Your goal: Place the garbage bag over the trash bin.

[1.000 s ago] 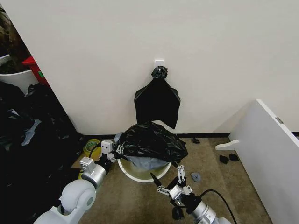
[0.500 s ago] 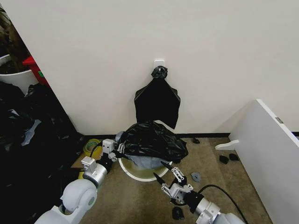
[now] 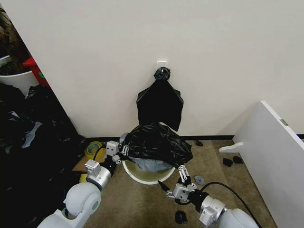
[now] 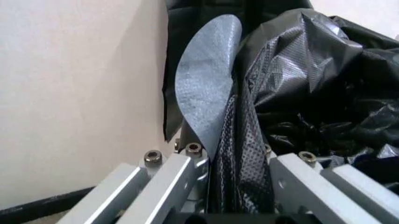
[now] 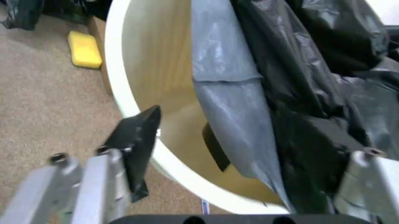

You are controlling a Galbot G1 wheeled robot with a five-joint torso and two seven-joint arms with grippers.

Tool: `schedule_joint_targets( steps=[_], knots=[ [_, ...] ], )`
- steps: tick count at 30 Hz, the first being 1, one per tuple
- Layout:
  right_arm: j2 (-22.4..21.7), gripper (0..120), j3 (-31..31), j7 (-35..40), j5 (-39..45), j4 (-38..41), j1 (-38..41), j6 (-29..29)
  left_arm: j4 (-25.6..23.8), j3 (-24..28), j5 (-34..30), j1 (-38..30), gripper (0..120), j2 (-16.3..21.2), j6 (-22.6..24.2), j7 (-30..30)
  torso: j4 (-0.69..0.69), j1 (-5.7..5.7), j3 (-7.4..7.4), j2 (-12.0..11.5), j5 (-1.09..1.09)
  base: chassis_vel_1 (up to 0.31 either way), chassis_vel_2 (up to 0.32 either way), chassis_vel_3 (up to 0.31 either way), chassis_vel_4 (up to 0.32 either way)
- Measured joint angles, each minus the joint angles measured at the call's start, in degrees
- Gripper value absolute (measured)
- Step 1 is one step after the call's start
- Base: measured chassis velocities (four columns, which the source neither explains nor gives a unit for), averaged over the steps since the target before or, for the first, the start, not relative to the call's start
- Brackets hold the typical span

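Black film sits pinched between the jaws of my left gripper (image 3: pixel 118 151), which reaches in from seven o'clock to the bin's left rim, forearm angled up and inward; in the left wrist view the sheet runs straight down between the fingers (image 4: pixel 168 179). My right gripper (image 3: pixel 176 186) comes from five o'clock, jaws spread wide either side of the near rim, gripping nothing. Brownish carpet (image 3: pixel 142 204) covers the floor; a pale wall (image 3: pixel 142 42) stands behind, with a flat black bundle (image 3: pixel 160 104) hanging at twelve o'clock. I see the garbage bag (image 3: pixel 156 142), glossy and crumpled, heaped over the far half of the trash bin (image 3: pixel 142 178); its greyish inner face drapes into the cream bucket, near rim bare.
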Motion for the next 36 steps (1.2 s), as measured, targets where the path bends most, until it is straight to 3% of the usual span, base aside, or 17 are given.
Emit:
schedule_joint_targets(
  steps=[9,12,21,25,33,36],
  knots=[
    [1.8,41,-0.8,-1.6,-0.7,-0.5,1.7,-0.3,-1.2,0.3,0.1,0.0,5,-0.2,0.2,-0.3,0.00,0.00,0.00,0.0,0.00,0.000,0.000,0.000,0.000],
    [3.5,27,-0.6,-1.4,-5.5,-0.7,2.7,0.5,-2.0,0.3,0.1,0.4,5,-0.2,0.4,-0.4,0.00,0.00,0.00,0.0,0.00,0.000,0.000,0.000,0.000],
    [6.0,19,-1.0,-0.2,-7.7,-0.9,2.7,1.5,-2.8,-0.3,-0.1,1.1,5,0.4,0.5,-0.8,0.00,0.00,0.00,0.0,0.01,0.000,0.000,0.000,0.000],
    [6.5,1,-0.9,0.8,-7.0,-1.1,2.4,2.5,-2.8,-0.6,-0.5,1.1,5,0.5,0.5,-1.0,0.00,0.00,0.00,0.0,0.00,0.000,0.000,0.000,0.000],
    [6.7,0,-0.7,2.6,-3.6,-1.4,2.0,3.7,-2.4,-0.8,-1.4,0.8,5,0.6,0.6,-1.3,0.00,0.00,0.00,0.0,0.01,0.000,0.000,0.000,0.000],
    [6.8,0,-0.5,0.4,3.7,-2.0,1.8,7.2,-2.2,-1.1,-2.7,0.3,5,0.5,0.9,-1.7,0.00,0.00,0.00,0.0,0.01,0.000,0.000,0.000,0.000]
  ],
)
